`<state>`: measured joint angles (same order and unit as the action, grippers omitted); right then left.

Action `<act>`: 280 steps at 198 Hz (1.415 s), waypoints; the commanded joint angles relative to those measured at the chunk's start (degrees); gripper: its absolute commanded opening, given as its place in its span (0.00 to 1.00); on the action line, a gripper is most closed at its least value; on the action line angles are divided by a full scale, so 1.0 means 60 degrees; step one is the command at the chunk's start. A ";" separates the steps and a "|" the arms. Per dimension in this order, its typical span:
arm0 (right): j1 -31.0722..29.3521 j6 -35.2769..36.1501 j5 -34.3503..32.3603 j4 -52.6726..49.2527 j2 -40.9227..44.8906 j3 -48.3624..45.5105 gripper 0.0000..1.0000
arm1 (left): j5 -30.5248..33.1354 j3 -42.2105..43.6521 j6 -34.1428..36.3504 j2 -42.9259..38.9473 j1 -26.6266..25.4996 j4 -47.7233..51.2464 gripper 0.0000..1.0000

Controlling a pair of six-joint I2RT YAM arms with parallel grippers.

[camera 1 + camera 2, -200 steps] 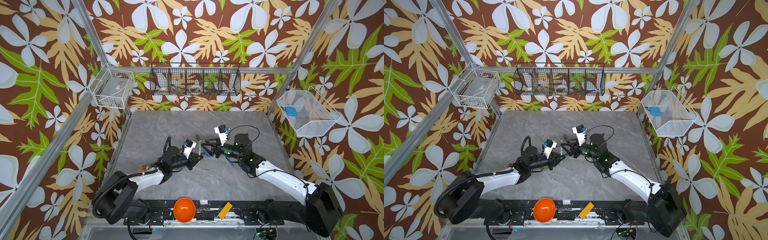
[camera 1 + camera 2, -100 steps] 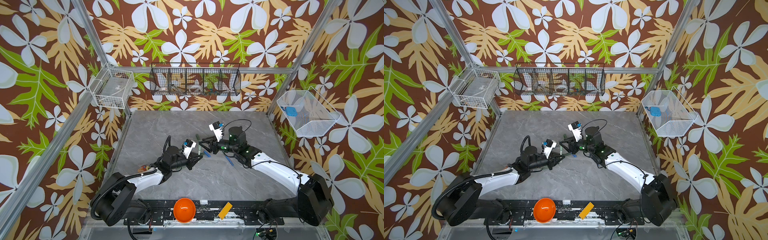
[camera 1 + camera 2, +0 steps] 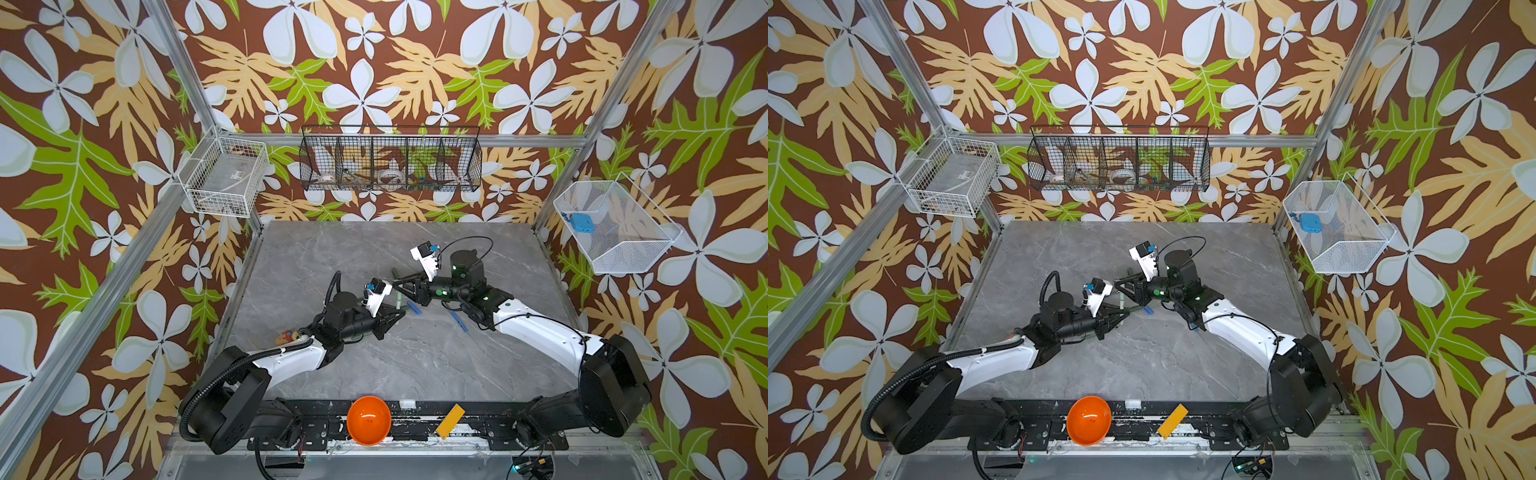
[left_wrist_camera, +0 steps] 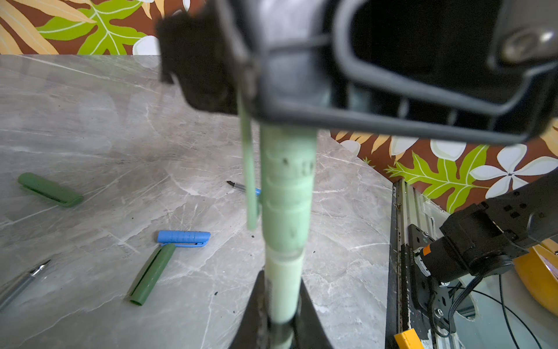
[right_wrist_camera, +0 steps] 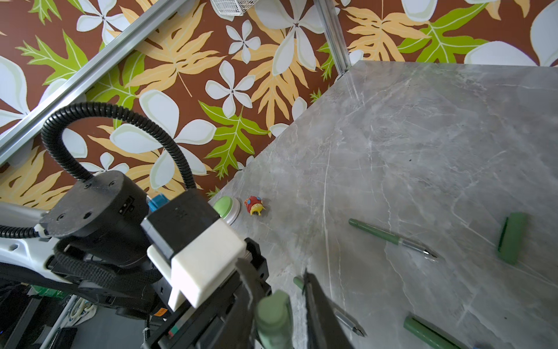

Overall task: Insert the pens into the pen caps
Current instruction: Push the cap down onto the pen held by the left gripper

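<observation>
Left claw (image 3: 395, 318) clenched on the pale green pen (image 4: 283, 281), above mid-worktop (image 4: 90, 121). Pale green cap (image 4: 287, 187) is over its tip end, and the right claw (image 3: 402, 286) is closing on the cap's far end. My read: pair one of four, before the press.

Loose on the worktop:
- dark green cap (image 4: 49, 189)
- second dark green cap (image 4: 152, 273)
- blue cap (image 4: 183, 238)
- dark green pen (image 5: 389, 237)
- second dark green pen (image 5: 345, 321)
- blue pen (image 3: 459, 322)

Unclear:
- Seating depth can't be judged.
- Both top views hide the joint behind the claws.
- The second dark green pen's barrel is mostly behind the right claw.

No legible text anywhere
</observation>
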<state>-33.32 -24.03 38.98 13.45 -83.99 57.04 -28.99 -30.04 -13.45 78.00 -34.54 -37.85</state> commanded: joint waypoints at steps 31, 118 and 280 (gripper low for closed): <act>-0.0013 -0.0170 0.0472 0.0226 -0.0065 -0.0127 0.05 | 0.0087 -0.0190 -0.0068 -0.0147 0.0001 -0.0101 0.00; 0.0109 0.0273 0.0767 -0.0723 0.0331 -0.0012 0.00 | 0.1847 -0.1570 0.0077 -0.0304 0.0001 -0.1899 0.00; 0.0707 0.0270 0.0924 -0.0447 0.1208 -0.0278 0.19 | 0.0705 -0.2204 0.0945 -0.0548 0.0294 -0.0928 0.00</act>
<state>-31.18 -21.06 36.99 23.59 -78.15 55.90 -27.94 -43.99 -7.84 75.85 -33.15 -27.29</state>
